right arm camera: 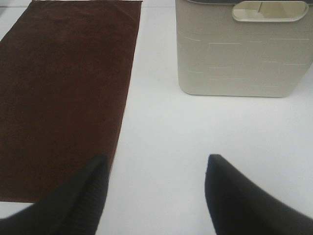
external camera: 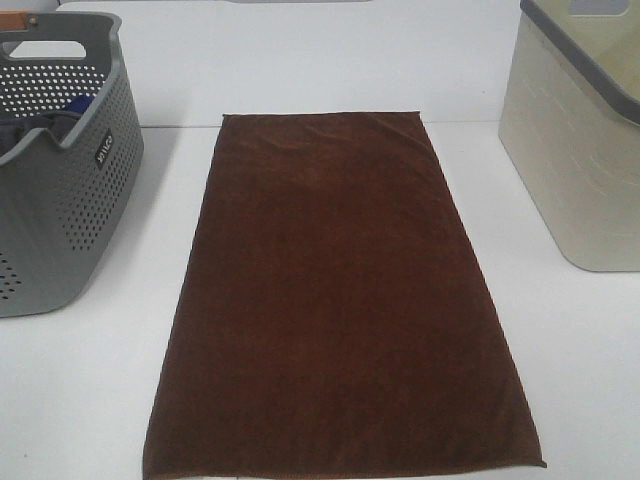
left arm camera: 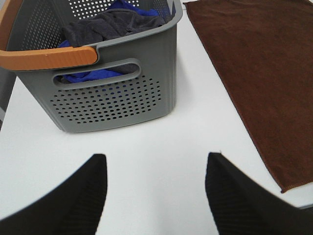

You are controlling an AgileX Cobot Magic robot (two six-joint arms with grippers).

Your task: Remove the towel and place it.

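So the towel (external camera: 345, 300) is lying spread out flat, lengthwise down the middle of the white table (external camera: 590, 370), looking smooth with no folds, and nothing is resting on it. It's a dark reddish-brown plush rectangle, and its far edge is sitting right about where the table is meeting the white wall behind.

Off to the left the grey perforated basket (external camera: 70, 190) is sitting on the table, apart from the towel with a strip of bare table between them. In the left wrist view you can see an orange handle (left arm camera: 49, 58) on it, and a dark grey cloth (left arm camera: 115, 24) is piling up over a blue cloth (left arm camera: 88, 77) inside. On the right, a beige bin (external camera: 575, 150) with a grey rim is standing, also clear of the towel.

Neither arm is showing up in the high view. The left hand (left arm camera: 155, 196) is hovering over bare table between the basket and the towel's edge, fingers spread wide and gripping nothing. The right hand (right arm camera: 156, 196) is doing the same on the other side, fingers apart and empty, with one finger (right arm camera: 73, 200) overlapping the towel's corner in that view, though I can't tell if it's actually touching.
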